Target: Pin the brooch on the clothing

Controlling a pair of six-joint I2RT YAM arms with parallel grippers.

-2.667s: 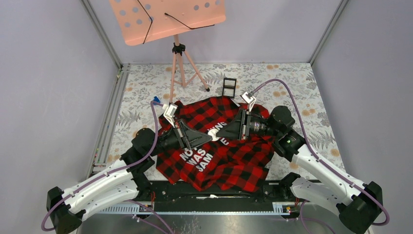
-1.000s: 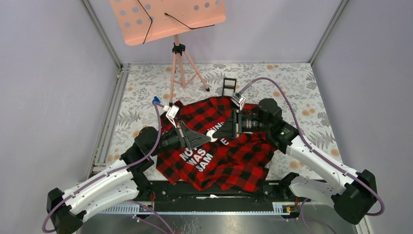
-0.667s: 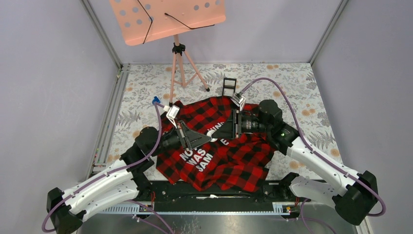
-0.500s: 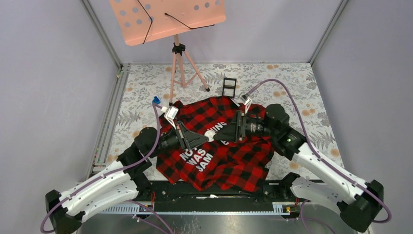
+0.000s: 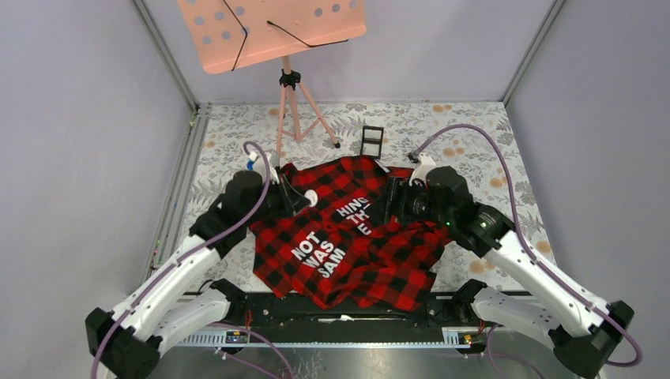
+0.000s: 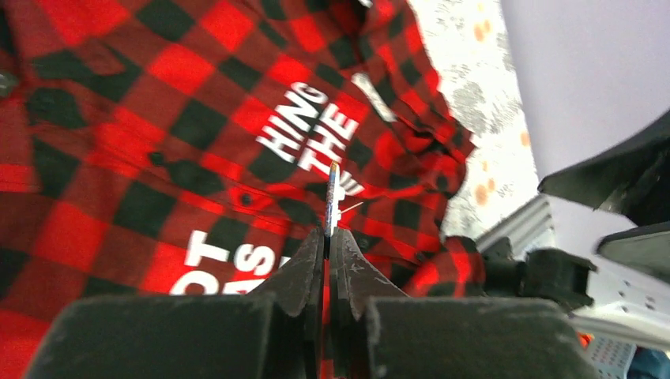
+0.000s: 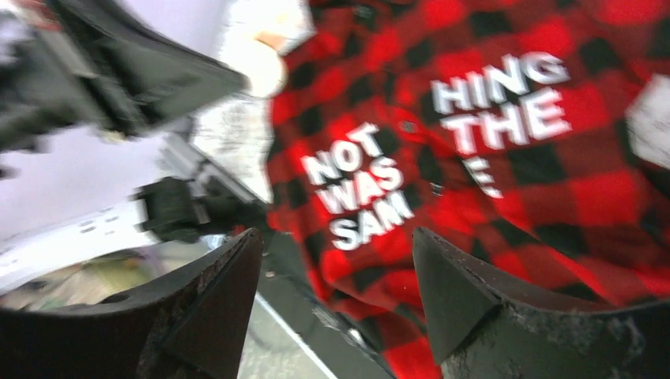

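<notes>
The clothing [image 5: 355, 253], a red-and-black check shirt with white block letters, lies crumpled on the table between both arms. My left gripper [image 5: 300, 197] hovers over the shirt's upper left part, shut on the brooch [image 5: 310, 197], a small pale round badge. In the left wrist view the brooch [image 6: 333, 197] stands edge-on out of the closed fingertips of that gripper [image 6: 328, 234], with the shirt [image 6: 158, 118] below it. My right gripper [image 5: 389, 201] is over the shirt's upper right, open and holding nothing. In its own view that gripper [image 7: 336, 233] has its jaws wide apart above the shirt [image 7: 513, 197].
A pink music stand [image 5: 272, 31] on a tripod [image 5: 294, 110] stands at the back. A small black square frame [image 5: 371, 140] sits behind the shirt. A small blue object [image 5: 252, 163] peeks out beside the left arm. Grey walls close in the floral table [image 5: 474, 142].
The right gripper opened, let go of the brooch and drew back to the right. The left gripper carried the brooch down and left, away from the shirt's middle.
</notes>
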